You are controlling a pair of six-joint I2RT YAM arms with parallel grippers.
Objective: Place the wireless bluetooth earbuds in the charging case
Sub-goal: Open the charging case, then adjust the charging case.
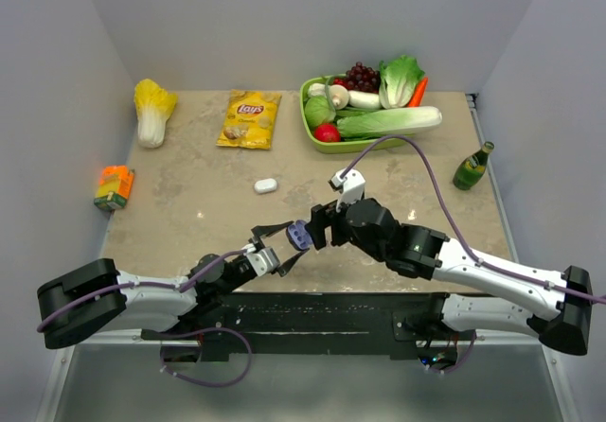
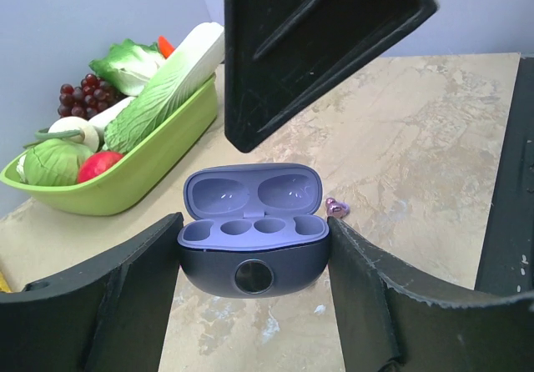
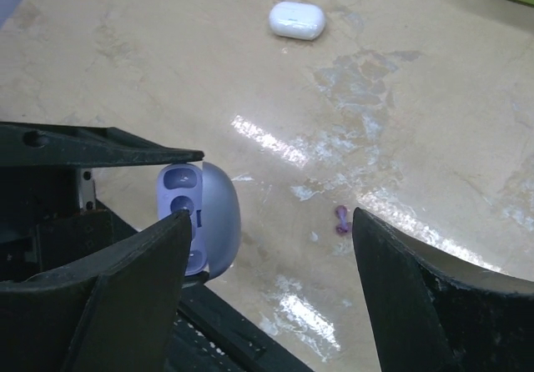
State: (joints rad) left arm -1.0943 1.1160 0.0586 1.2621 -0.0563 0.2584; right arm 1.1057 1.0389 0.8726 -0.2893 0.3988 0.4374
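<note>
l. gripper point(image 2: 253, 247) is clamped on the lilac charging case point(image 2: 253, 197), one finger at each side; case lid is open & the sockets are shown to the left wrist cam. r. gripper point(image 3: 274, 218) is spread wide w/ nothing gripped, held just beside the case. one lilac earbud point(image 3: 341, 219) is seen lying on the table point(image 3: 417, 97) near the case, apart from both grippers. a white closed case point(image 3: 297, 20) is set further out; a green tray point(image 2: 133, 180) of veg is placed at the far edge.
</note>
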